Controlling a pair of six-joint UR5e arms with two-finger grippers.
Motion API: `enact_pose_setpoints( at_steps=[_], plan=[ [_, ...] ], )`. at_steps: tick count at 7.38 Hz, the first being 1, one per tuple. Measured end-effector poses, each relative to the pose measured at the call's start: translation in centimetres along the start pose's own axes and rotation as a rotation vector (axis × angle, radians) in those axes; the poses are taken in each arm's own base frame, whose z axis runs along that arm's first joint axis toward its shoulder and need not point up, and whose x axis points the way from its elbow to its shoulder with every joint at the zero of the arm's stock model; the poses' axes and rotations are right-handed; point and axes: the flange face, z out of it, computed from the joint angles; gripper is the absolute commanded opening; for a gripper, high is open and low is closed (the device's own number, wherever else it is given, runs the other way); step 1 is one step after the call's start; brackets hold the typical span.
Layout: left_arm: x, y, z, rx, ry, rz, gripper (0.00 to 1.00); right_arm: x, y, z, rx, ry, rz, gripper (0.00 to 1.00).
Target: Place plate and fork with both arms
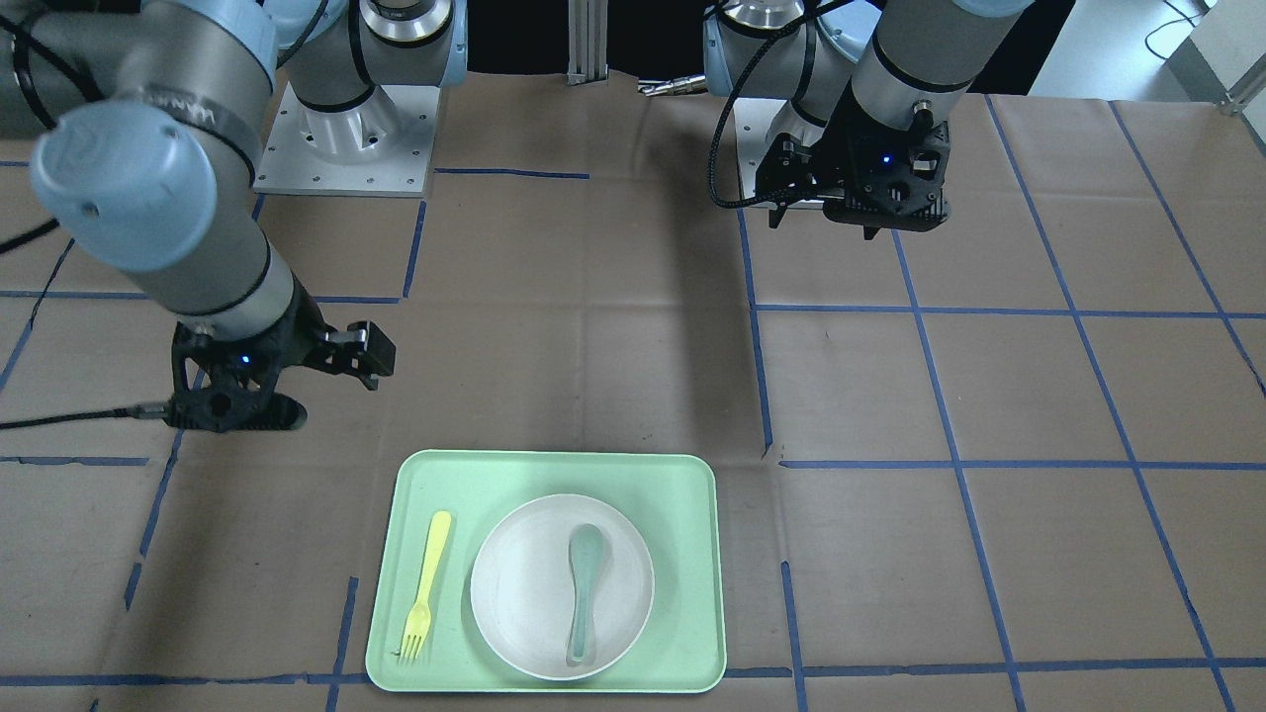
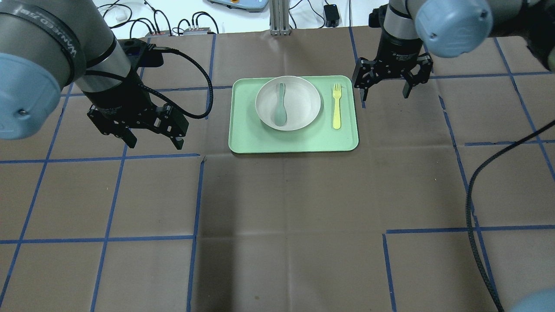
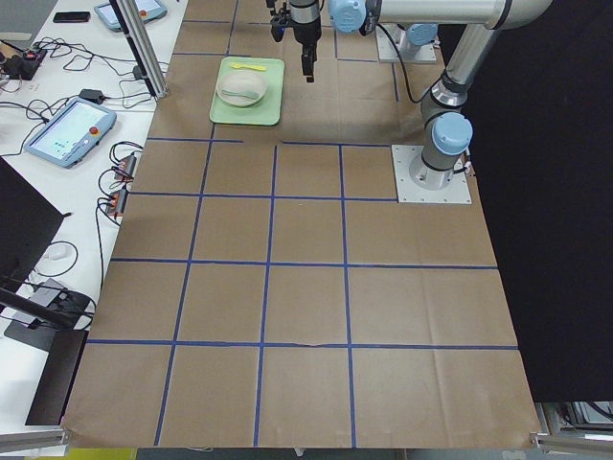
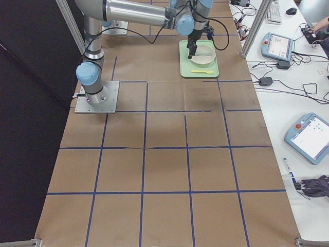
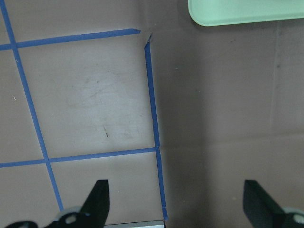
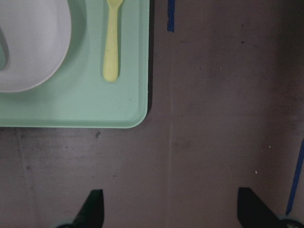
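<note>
The off-white plate (image 2: 303, 104) lies in the middle of the mint-green tray (image 2: 247, 134), with a grey-green spoon (image 2: 279, 104) resting in it. The pale-yellow fork (image 2: 337, 106) lies on the tray to the plate's right, tines pointing away from the robot. My left gripper (image 2: 155, 144) is open and empty, above the table left of the tray. My right gripper (image 2: 385, 96) is open and empty, just right of the tray, near the fork. The right wrist view shows the fork (image 6: 111, 42), the plate's edge (image 6: 28, 47) and the tray's corner (image 6: 71, 104) ahead of the open gripper (image 6: 171, 209).
The table is covered in brown paper with a grid of blue tape. The left wrist view shows only a tray corner (image 5: 247, 12) and tape lines. Cables and teach pendants lie beyond the table's far edge. A black cable hangs at the right.
</note>
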Motion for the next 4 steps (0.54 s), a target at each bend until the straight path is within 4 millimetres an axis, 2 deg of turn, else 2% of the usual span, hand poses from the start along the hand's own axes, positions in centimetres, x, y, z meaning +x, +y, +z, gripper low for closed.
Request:
enact_pose_setpoints(
  at_steps=[2, 3, 4],
  plan=[
    [-0.2, 1.0, -1.0, 0.021, -0.005, -0.005, 1.00, 0.6, 7.2, -2.4, 0.042, -0.009, 0.016, 1.00],
    [-0.2, 1.3, -1.2, 0.027, -0.006, -0.006, 1.00, 0.5, 9.6, -2.7, 0.056, -0.013, 0.019, 1.00],
    [-0.3, 1.4, -1.3, 0.029, -0.007, -0.008, 1.00, 0.5, 11.0, -2.9, 0.067, -0.013, 0.020, 1.00]
  ],
)
